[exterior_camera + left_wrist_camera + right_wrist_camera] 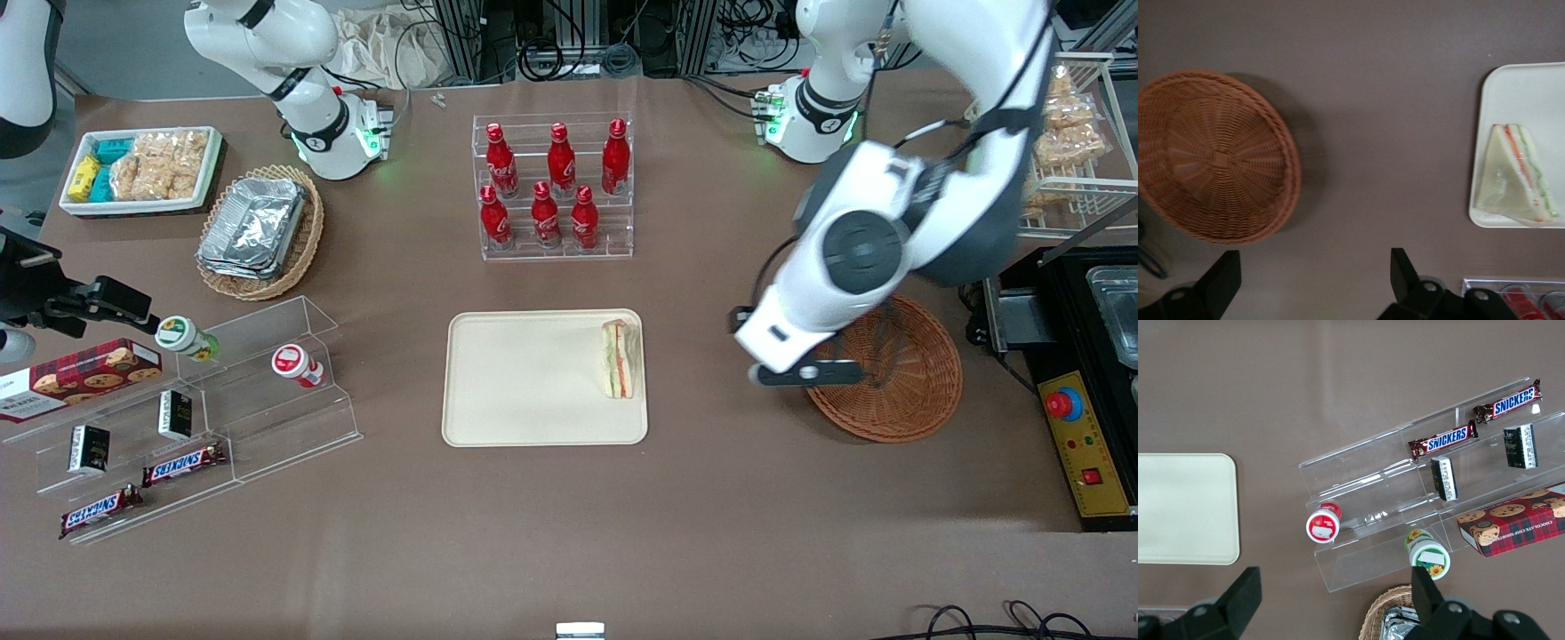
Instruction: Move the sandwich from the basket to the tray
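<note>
The sandwich [619, 358] [1518, 177], a pale wedge with orange and green layers, lies on the cream tray [533, 382] [1525, 93], by the rim toward the working arm's end. The round reddish-brown basket [907, 373] [1211, 157] has nothing in it. My gripper [805, 373] [1313, 257] hangs open above the table, over the basket's edge closest to the tray. Nothing sits between its black fingers [1401, 267]; only bare brown table shows there.
A clear rack of red cola bottles [556, 187] stands farther from the front camera than the tray. Toward the parked arm's end are a tan basket of foil containers [262, 227], a white snack bin [142, 169] and acrylic shelves [196, 400]. A control box [1080, 436] sits beside the basket.
</note>
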`<move>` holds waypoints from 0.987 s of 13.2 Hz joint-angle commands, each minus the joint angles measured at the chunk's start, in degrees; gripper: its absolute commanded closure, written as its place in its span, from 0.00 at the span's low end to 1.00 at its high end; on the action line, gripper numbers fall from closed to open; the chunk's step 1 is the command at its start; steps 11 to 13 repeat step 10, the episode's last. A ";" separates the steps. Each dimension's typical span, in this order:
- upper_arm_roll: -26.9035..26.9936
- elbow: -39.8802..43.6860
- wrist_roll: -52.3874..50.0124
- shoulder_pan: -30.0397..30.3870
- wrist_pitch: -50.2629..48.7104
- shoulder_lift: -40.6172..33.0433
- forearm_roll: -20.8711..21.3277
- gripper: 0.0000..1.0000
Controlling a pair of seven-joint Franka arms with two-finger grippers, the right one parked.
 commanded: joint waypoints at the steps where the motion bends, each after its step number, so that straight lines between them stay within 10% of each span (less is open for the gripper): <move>1: -0.20 -3.47 11.37 6.66 -2.73 -7.14 -0.70 0.01; 13: 2.61 2.77 13.44 13.28 -10.22 -10.24 -0.79 0.00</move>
